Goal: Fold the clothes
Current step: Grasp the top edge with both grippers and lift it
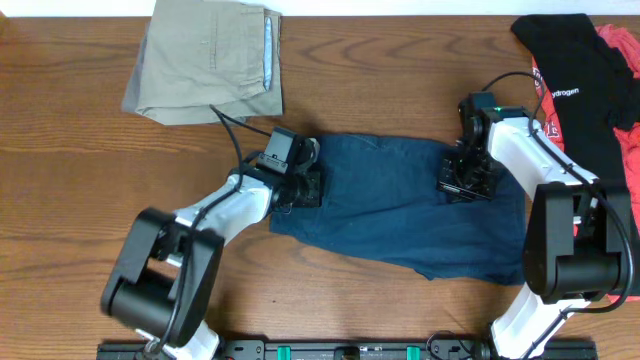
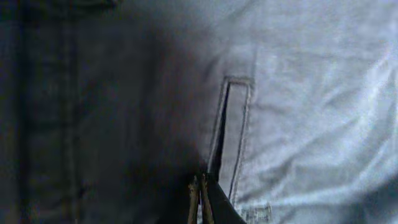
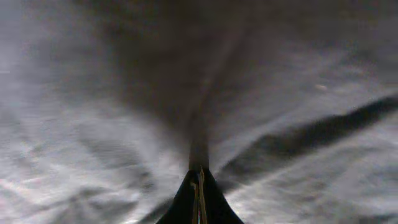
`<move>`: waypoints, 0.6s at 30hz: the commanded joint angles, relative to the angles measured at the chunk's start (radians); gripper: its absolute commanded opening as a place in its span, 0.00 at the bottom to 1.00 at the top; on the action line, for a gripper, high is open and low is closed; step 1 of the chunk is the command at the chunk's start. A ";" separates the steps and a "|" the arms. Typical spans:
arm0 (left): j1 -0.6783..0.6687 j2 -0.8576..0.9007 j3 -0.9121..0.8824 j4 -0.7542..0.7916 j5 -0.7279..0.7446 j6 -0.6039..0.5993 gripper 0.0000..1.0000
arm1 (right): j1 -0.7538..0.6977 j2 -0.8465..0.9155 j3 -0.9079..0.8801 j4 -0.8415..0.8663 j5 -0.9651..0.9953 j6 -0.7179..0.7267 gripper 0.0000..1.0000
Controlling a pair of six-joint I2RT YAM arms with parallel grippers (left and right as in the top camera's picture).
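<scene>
While the navy shorts (image 1: 390, 205) are spread flat on the table (image 1: 60, 200), both arms are set down on them. The left gripper (image 1: 305, 187) is planted at the shorts' left edge with its jaws pressed together. Whether cloth is caught between them cannot be told, though the tips are in sight near the bottom of the left wrist view. A stitched pocket slit (image 2: 233, 134) is seen just beyond those tips, and its inside is hidden. The right gripper (image 1: 463, 182) is clenched on the shorts' far right part, a raised crease being drawn straight into its closed tips. Much of the shorts' cloth is lost in shadow in both wrist views. Beyond the shorts' far left corner, folded khaki shorts (image 1: 205, 60) are laid. Off the shorts' right side, a black garment (image 1: 565, 60) and a red garment (image 1: 625, 110) are cut off by the frame.
</scene>
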 commanded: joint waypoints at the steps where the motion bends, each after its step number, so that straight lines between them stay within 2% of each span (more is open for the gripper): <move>1: -0.002 0.042 0.014 0.008 0.053 -0.059 0.06 | -0.008 -0.004 -0.011 -0.006 0.046 0.029 0.01; 5: 0.012 0.059 0.014 0.010 0.037 -0.074 0.06 | -0.009 -0.004 -0.050 0.003 0.045 0.029 0.02; 10: 0.054 0.059 0.014 -0.010 -0.086 -0.165 0.06 | -0.009 -0.004 -0.140 0.063 0.045 0.037 0.01; 18: 0.147 0.059 0.014 -0.083 -0.176 -0.243 0.06 | -0.009 -0.004 -0.192 0.079 0.082 0.054 0.03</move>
